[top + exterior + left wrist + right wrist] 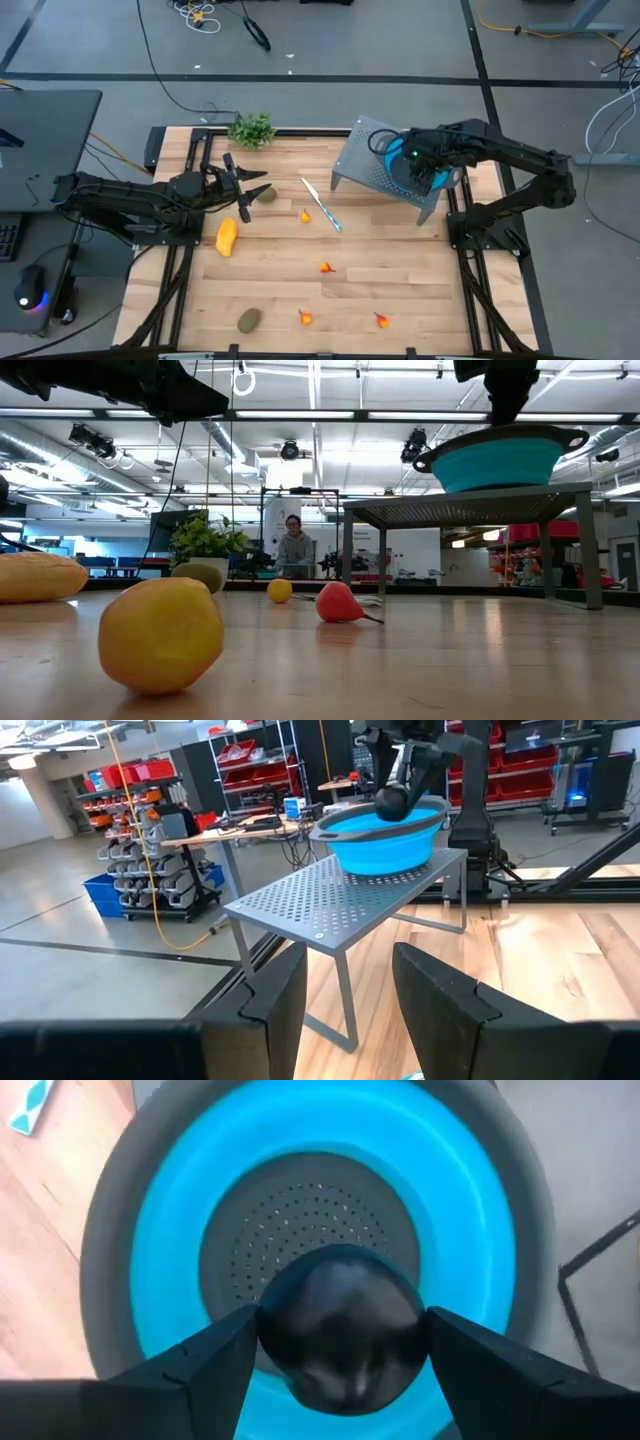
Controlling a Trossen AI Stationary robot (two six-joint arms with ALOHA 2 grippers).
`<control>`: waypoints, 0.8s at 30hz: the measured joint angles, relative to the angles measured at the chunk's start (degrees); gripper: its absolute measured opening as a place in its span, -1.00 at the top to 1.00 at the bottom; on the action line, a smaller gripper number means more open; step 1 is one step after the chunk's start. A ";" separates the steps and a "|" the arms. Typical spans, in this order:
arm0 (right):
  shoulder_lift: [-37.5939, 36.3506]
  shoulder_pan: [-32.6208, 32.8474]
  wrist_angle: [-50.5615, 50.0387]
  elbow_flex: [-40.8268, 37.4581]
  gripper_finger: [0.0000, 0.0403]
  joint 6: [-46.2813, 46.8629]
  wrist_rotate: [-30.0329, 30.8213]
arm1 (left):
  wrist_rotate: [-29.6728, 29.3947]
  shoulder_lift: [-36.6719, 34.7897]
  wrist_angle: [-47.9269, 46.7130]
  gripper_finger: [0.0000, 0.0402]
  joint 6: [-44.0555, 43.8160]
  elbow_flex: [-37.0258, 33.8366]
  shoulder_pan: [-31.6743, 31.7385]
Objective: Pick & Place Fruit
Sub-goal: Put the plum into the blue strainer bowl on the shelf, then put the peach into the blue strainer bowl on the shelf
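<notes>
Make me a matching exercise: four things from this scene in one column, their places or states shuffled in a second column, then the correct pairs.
Column 1
1. dark round fruit
2. blue colander
3. yellow fruit
4. knife

Column 2
A. sits on the perforated grey stand
B. lies flat on the table near its middle
C. held in the right gripper above the colander
D. lies on the table by the left gripper

Pairs: 1-C, 2-A, 3-D, 4-B
</notes>
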 joint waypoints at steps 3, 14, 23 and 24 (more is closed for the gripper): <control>-0.09 0.09 1.06 0.28 -0.44 -1.06 0.52 | -0.23 0.02 0.18 0.21 0.10 0.00 0.00; -0.09 0.11 1.89 0.81 -0.63 0.57 1.79 | -0.42 0.01 0.63 0.21 0.18 0.00 0.00; -0.04 1.19 1.85 4.78 -0.69 2.72 1.39 | -0.42 0.02 0.62 0.20 -0.04 0.00 -0.02; -0.04 1.66 1.86 6.10 -0.69 2.56 1.37 | -0.42 0.02 0.63 0.20 -0.04 0.00 -0.02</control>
